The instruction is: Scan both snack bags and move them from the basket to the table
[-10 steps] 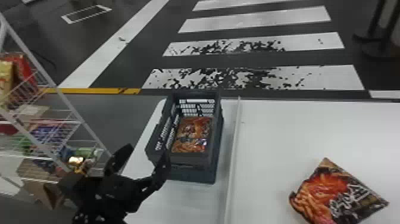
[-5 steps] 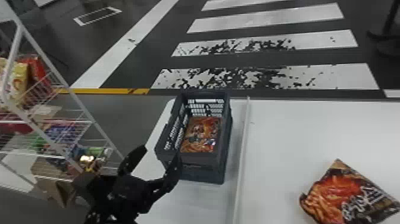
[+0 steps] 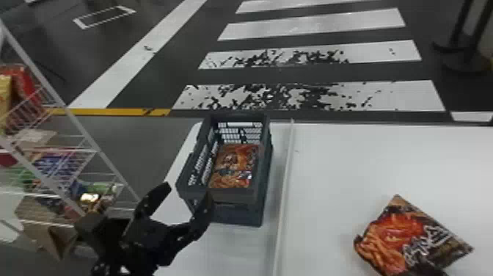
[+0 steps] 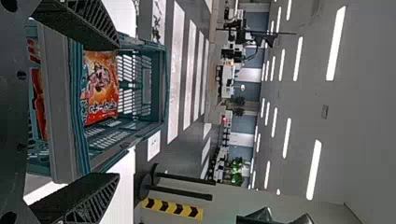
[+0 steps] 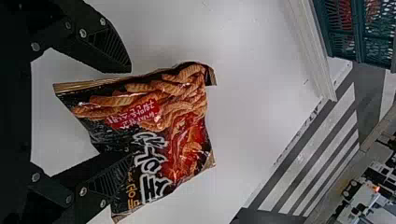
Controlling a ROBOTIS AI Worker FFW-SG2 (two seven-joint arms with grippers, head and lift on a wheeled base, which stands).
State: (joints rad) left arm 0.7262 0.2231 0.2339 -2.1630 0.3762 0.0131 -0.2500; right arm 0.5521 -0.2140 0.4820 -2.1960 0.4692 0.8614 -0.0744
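- One snack bag [image 3: 400, 235] is lying on the white counter [image 3: 366, 165], lower right of the head view, so the moving half seems to be standing at one out of two.
- At least one more bag of snacks [image 3: 234, 158] is sitting inside the basket [image 3: 234, 196], just left of centre; its trip to the counter is waiting to be done.
- Scanning is staying unproven — I cannot tell whether either bag is carrying a finished scan, so I am judging the task about half done at most.
- The left claw [image 3: 188, 192] is hovering in the lower left, beside the basket's near wall; its fingers are standing apart and it is gripping nothing.
- The right claw [image 5: 130, 114] is closing its fingers at the left of the right wrist view, still part open, with the counter bag lying loose by them.
- Counting the bags: two are showing, one per place — whether another is hiding under the basket one, I cannot tell.
- Counting the rest: one basket is standing on the counter, one pale strip [image 3: 287, 172] is running down right of it, two claws are showing, and one wire rack [image 3: 101, 150] is filling the left edge, holding several packs I am not managing to count.
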